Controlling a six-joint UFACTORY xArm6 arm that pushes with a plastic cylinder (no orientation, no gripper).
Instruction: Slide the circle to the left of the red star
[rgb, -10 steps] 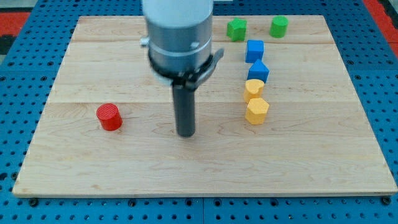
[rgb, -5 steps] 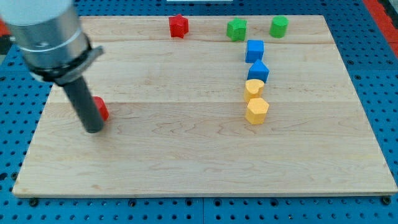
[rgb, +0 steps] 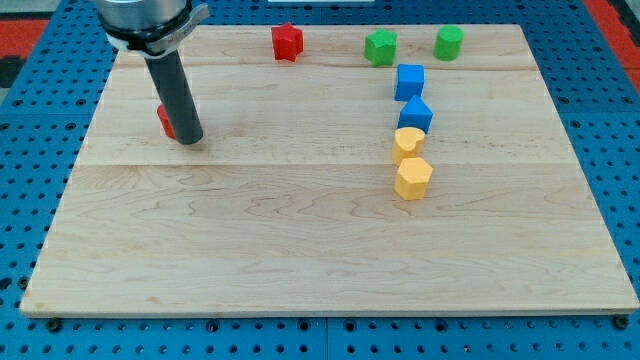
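The red circle (rgb: 165, 121) lies on the left part of the wooden board, mostly hidden behind my rod; only its left edge shows. My tip (rgb: 188, 139) rests on the board just right of and below the circle, touching or nearly touching it. The red star (rgb: 287, 42) sits near the view's top edge, well to the right of and above the circle.
A green star (rgb: 380, 47) and a green cylinder (rgb: 448, 42) sit at the top right. A blue cube (rgb: 409, 81), a blue block (rgb: 415, 114), a yellow heart (rgb: 407, 143) and a yellow hexagon (rgb: 413, 178) form a column at right. The board's left edge (rgb: 88, 140) is near.
My rod has moved up and a little right from the lower left. The red circle has been pushed up the board, closer to the red star's row.
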